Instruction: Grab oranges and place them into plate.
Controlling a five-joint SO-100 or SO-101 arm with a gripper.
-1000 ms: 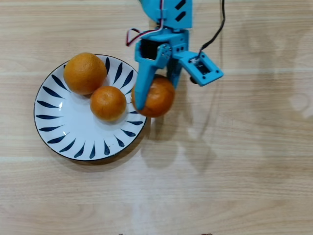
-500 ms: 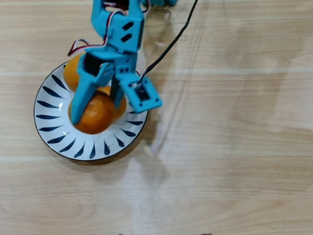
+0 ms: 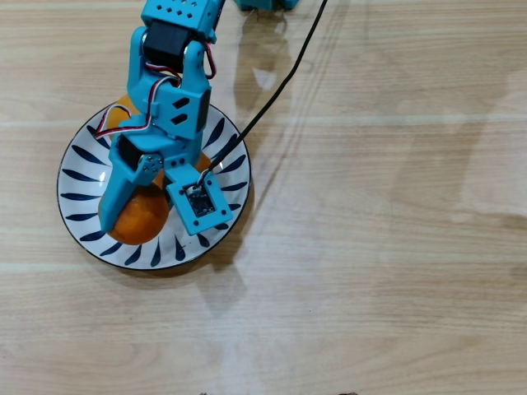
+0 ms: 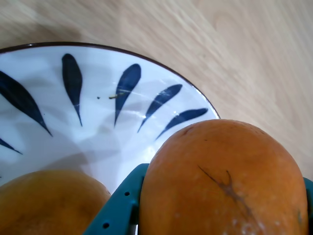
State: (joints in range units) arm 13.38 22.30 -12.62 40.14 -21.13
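The white plate (image 3: 82,177) with dark blue leaf strokes lies on the wooden table at the left of the overhead view. My blue gripper (image 3: 137,216) hangs over the plate's lower half, shut on an orange (image 3: 132,224). In the wrist view that orange (image 4: 220,181) fills the lower right between teal fingers (image 4: 120,208), with the plate's rim (image 4: 161,73) behind it. A second orange (image 4: 44,205) sits just beside it on the plate. The arm hides most of another orange (image 3: 122,109) at the plate's top left.
A black cable (image 3: 272,90) runs from the gripper's camera up to the top edge. Bare wooden table (image 3: 379,230) spreads to the right of and below the plate.
The gripper has carried the orange leftward from beside the plate's right rim to over the plate's lower left part, and the arm now covers the two oranges lying there.
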